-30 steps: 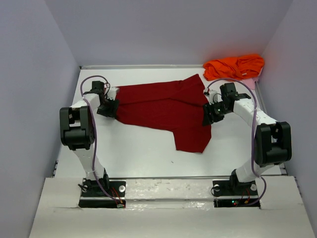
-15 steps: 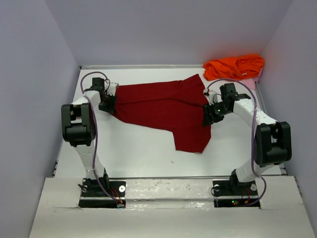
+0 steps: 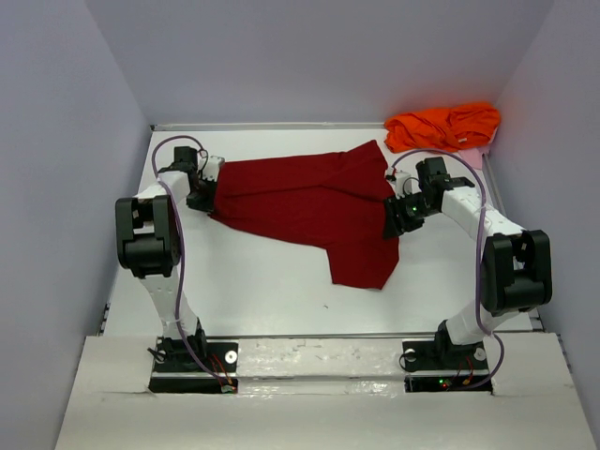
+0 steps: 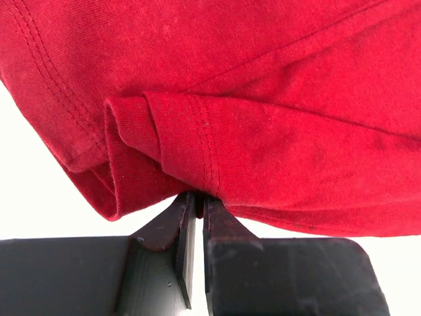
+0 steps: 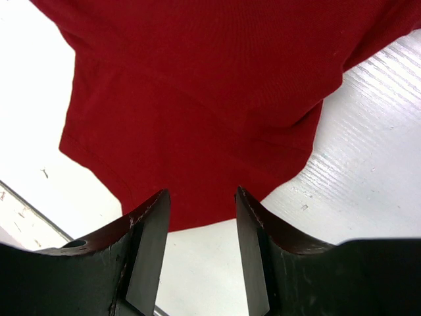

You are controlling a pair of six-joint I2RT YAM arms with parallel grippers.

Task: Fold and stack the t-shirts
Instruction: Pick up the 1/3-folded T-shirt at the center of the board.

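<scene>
Cloth of two colours is seen from the top external view: the crimson t-shirt (image 3: pixel 300 202) is spread, rumpled and unfolded, across the middle of the counter (image 3: pixel 262 291), with one flap trailing toward 6 o'clock, while the orange t-shirt (image 3: pixel 442 127) is heaped at 1 o'clock, right next to it. The left end effector (image 3: pixel 204 192) is set at the crimson garment's 9 o'clock edge and the right end effector (image 3: pixel 398 214) at its 3 o'clock edge. From the left wrist view, the left jaws are seen pressed together on a doubled, stitched hem of the crimson cloth, which is bunched into a small roll just above the tips. From the right wrist view, the right jaws are held apart and nothing is clamped; the crimson edge lies flat on the counter just beyond the tips. The fabric is judged to be light, limp and prone to sagging and creasing, so it would best be taken at hems or corners, with both sides gripped and kept taut, since a thin single layer could easily be missed or slip free.
</scene>
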